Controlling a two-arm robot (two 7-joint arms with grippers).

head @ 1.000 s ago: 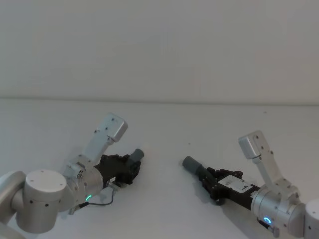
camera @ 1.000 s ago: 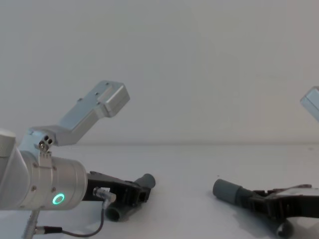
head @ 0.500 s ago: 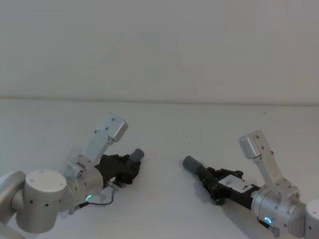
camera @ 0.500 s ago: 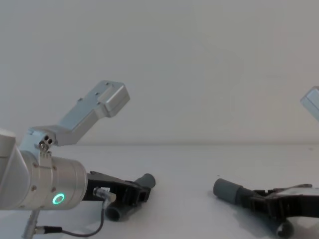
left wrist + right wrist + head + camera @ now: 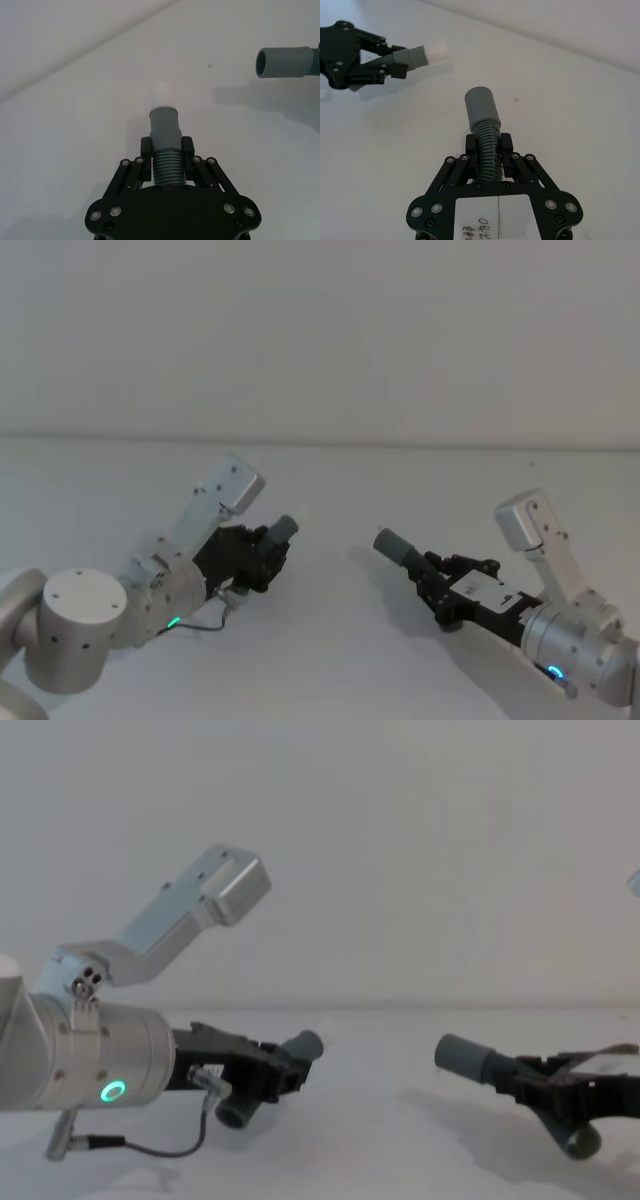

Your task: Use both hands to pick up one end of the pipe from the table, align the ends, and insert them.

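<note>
Left gripper (image 5: 262, 558) pinches the short hose (image 5: 165, 142) on its ribs, with the white-tipped cuff (image 5: 417, 55) sticking out front. Right gripper (image 5: 432, 578) is clamped the same way on the long hose (image 5: 485, 135), wide cuff (image 5: 397, 545) forward. Both look clear of the tabletop (image 5: 330, 650). Cuffs face inward, well apart, but both angle away from the robot, so the axes cross. My read: yaw both inward, then close the gap.

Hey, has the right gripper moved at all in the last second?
Yes. In the chest view the right gripper, shut on its pipe piece, has risen: the cuff now sits nearer the table's far edge.
</note>
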